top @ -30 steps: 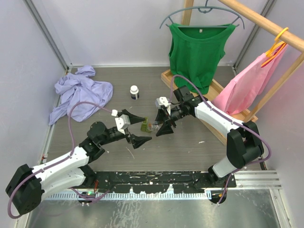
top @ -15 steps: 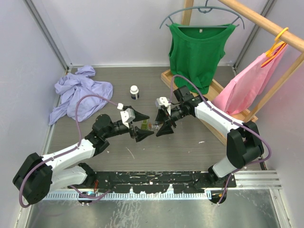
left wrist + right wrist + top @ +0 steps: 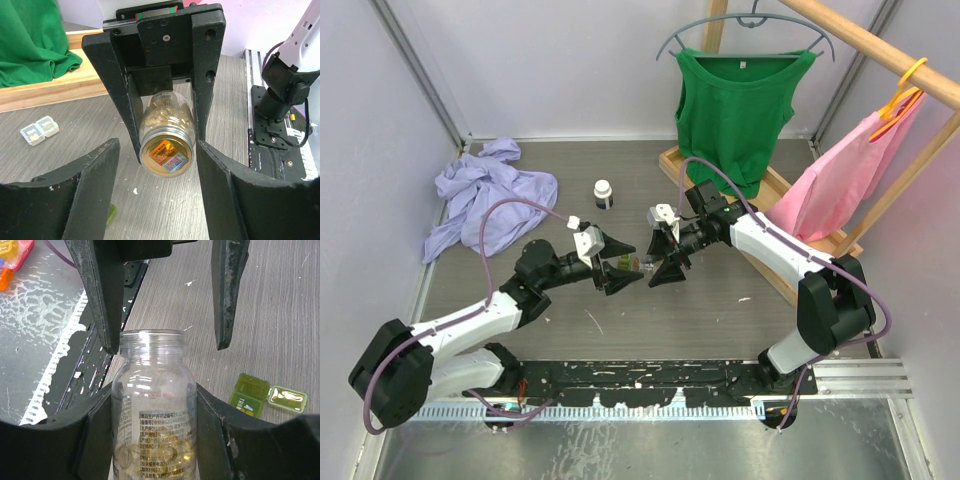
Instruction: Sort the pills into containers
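Note:
My right gripper [image 3: 660, 258] is shut on a clear pill bottle [image 3: 154, 410] with yellow pills in its bottom, held level above the table. The bottle's threaded neck [image 3: 166, 152] points at my left gripper [image 3: 618, 266], which is open; its fingers [image 3: 100, 295] stand on either side of the neck without gripping it. The olive green case [image 3: 267, 395] lies open on the table beside the bottle; only its edge [image 3: 111, 214] shows in the left wrist view. The clear case [image 3: 39, 130] lies farther off on the table.
A pill bottle with a white cap and a dark label [image 3: 604, 193] stands behind the grippers. A lavender cloth [image 3: 485, 195] lies at the back left. A wooden rack [image 3: 672, 162] with a green top [image 3: 735, 110] and a pink garment [image 3: 840, 180] stands at the right.
My left arm has swung forward and right, bringing its open fingers around the bottle's neck. The right arm and the bottle have not moved.

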`<state>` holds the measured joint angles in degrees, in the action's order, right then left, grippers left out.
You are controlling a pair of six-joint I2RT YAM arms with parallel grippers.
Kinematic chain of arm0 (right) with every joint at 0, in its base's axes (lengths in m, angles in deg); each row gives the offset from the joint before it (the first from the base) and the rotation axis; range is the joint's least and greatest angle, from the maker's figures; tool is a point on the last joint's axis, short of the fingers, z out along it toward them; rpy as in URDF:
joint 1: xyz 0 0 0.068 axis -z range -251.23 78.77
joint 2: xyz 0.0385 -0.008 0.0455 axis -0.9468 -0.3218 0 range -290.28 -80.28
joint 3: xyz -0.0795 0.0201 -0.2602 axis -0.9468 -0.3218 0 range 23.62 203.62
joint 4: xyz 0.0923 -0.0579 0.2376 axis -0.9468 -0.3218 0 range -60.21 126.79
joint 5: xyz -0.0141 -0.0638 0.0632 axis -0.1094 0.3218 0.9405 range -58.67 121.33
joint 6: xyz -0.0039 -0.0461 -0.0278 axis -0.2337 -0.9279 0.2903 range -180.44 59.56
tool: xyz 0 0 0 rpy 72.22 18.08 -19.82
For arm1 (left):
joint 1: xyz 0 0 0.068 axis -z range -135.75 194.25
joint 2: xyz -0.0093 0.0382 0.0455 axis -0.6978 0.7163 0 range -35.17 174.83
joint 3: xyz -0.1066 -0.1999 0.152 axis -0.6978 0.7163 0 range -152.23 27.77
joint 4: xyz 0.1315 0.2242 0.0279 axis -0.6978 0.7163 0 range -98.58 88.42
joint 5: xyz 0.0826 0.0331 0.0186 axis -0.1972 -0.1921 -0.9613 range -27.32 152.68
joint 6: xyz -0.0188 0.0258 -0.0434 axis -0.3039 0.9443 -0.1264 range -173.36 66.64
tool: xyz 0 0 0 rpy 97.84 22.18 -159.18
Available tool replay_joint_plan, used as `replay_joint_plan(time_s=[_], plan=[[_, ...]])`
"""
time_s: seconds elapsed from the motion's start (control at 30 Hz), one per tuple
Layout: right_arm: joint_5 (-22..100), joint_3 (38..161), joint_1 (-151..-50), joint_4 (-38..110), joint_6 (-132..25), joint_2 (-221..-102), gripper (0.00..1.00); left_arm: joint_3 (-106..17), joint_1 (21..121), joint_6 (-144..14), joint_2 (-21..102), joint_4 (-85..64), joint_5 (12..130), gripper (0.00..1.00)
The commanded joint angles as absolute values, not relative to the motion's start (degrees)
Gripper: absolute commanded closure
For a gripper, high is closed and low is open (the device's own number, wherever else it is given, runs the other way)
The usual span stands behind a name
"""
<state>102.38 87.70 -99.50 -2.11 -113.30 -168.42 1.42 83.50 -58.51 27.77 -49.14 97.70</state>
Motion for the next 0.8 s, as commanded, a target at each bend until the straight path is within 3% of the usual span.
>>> replay_joint_plan(time_s=[0.0,0.13,0.27,0.63,0.77], plan=[[104.67,89.87,-99.17,-1.89,-114.31,-167.99,0.99,-0.78,83.06,-58.45,28.2,-53.66,98.91,0.36],[104.67,89.89,-99.17,-1.89,-114.31,-167.95,0.99,-0.82,82.92,-59.16,28.86,-54.27,99.62,0.4],[104.7,89.97,-99.21,-1.97,-114.35,-167.99,0.99,-0.78,82.85,-59.74,29.22,-54.68,100.11,0.51],[104.42,89.98,-99.16,-2.06,-114.39,-167.97,0.99,-1.5,82.8,-64.58,29.27,-55.65,101.04,0.99],[103.13,90.28,-99.01,-1.9,-113.84,-168.4,0.99,-3.02,82.83,-73.16,28.52,-52.78,98.71,1.0]])
